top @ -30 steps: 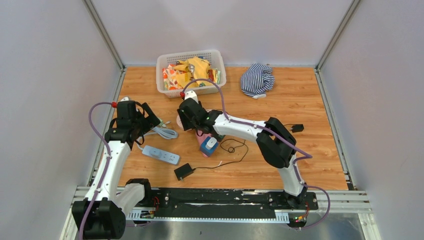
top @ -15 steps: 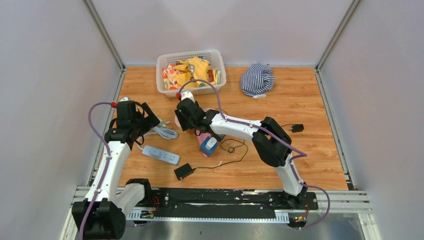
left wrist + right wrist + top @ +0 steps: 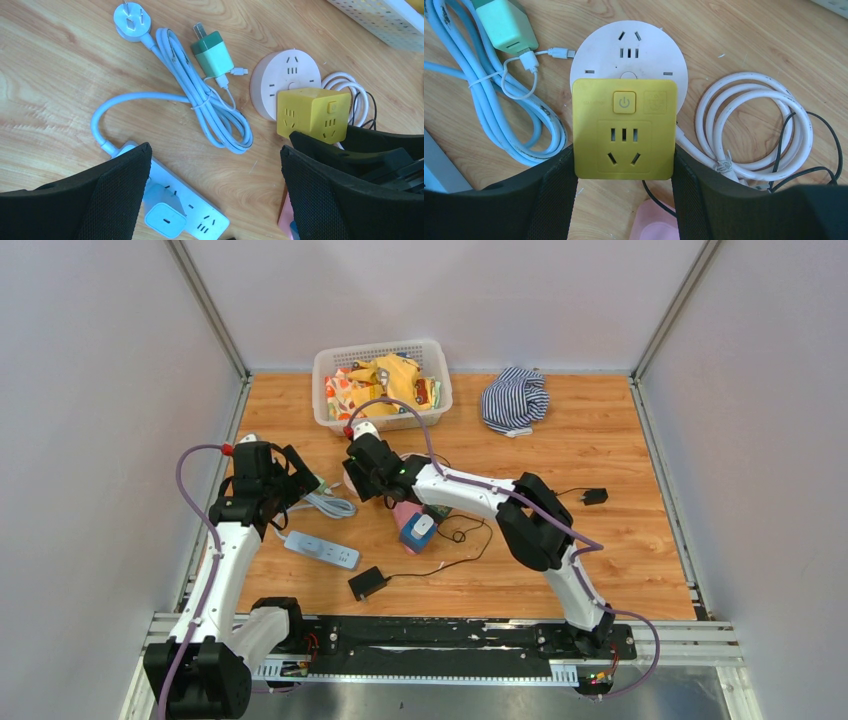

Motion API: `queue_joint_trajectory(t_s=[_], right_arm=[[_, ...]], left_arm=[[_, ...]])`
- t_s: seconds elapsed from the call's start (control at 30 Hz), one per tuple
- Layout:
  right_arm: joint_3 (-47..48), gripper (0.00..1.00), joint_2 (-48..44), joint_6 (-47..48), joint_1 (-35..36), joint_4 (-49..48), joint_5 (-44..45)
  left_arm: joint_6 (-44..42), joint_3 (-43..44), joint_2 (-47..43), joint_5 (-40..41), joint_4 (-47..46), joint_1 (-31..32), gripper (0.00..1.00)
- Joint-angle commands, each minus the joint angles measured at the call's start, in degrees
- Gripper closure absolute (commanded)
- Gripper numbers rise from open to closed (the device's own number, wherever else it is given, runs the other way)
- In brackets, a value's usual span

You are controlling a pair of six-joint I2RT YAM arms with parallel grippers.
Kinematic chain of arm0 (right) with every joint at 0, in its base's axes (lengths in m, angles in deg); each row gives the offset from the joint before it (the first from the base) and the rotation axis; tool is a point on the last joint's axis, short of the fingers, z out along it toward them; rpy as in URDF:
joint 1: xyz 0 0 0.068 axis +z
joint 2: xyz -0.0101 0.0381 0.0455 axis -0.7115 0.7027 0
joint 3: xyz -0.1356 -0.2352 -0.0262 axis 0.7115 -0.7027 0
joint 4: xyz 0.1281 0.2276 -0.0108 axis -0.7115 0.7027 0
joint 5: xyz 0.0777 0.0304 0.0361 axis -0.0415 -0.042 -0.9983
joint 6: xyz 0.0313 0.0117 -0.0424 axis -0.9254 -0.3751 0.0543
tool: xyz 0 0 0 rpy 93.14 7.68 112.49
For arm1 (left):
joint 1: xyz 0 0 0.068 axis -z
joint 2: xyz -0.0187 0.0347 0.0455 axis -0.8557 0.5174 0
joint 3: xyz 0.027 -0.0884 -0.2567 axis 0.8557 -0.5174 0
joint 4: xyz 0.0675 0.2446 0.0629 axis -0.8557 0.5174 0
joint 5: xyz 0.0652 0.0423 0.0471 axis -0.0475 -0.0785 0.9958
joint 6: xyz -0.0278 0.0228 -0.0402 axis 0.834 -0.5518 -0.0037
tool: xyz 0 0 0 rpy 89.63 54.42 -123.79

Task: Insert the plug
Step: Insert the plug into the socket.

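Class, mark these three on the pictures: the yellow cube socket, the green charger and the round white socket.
yellow cube socket (image 3: 624, 131): right wrist view, centre of its top face.
green charger (image 3: 212, 55): left wrist view, middle of its green body.
round white socket (image 3: 651, 50): right wrist view, bare top above the cube.

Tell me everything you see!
yellow cube socket: 1, yellow, centre, gripped
round socket: 1, white, partly behind the cube
green charger: 1, green, left of round socket
power strip: 1, white, near left, white charger plugged in
strip cord: 1, pale blue, bundled by strip
white cable: 1, white, coiled right of round socket
black adapter: 1, black, front middle
black plug: 1, black, right
pink gadget: 1, pink and blue, near centre
basket: 1, white, far edge, holding packets
striped cloth: 1, blue and white, far right
table: 1, wooden
left gripper: 1, black, open above strip cord
right gripper: 1, black, closed on the cube
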Motion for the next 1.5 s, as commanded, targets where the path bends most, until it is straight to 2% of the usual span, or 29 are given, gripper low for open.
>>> queue_joint_trajectory(t_s=[0.0, 0.23, 0.5, 0.8, 1.1, 1.47], right_arm=[[-3.26, 1.00, 8.39, 1.15, 0.91, 13.33, -5.14], [-1.14, 1.00, 9.96, 1.01, 0.84, 15.26, -5.34], [-2.27, 1.00, 4.31, 4.07, 0.69, 15.49, -5.32], [-3.86, 1.00, -0.46, 15.08, -0.29, 17.09, -8.67], [-4.26, 1.00, -5.46, 22.12, -1.00, 20.36, -9.21], [0.12, 1.00, -4.97, 31.10, -1.09, 27.65, -10.14]], left_arm=[[0.21, 0.01, -0.30, 1.51, 0.42, -0.27, 0.00], [0.19, -0.48, -0.75, 1.65, 0.37, -0.29, 0.00], [-1.03, 0.02, 0.56, -3.76, -1.05, -0.27, 0.02], [-2.19, -0.35, 1.36, -6.40, -1.84, -0.26, 0.02], [-2.43, -0.32, 2.97, -9.23, -2.48, -0.26, 0.04], [-1.47, -1.79, 7.81, -19.32, -4.95, -0.27, 0.09]])
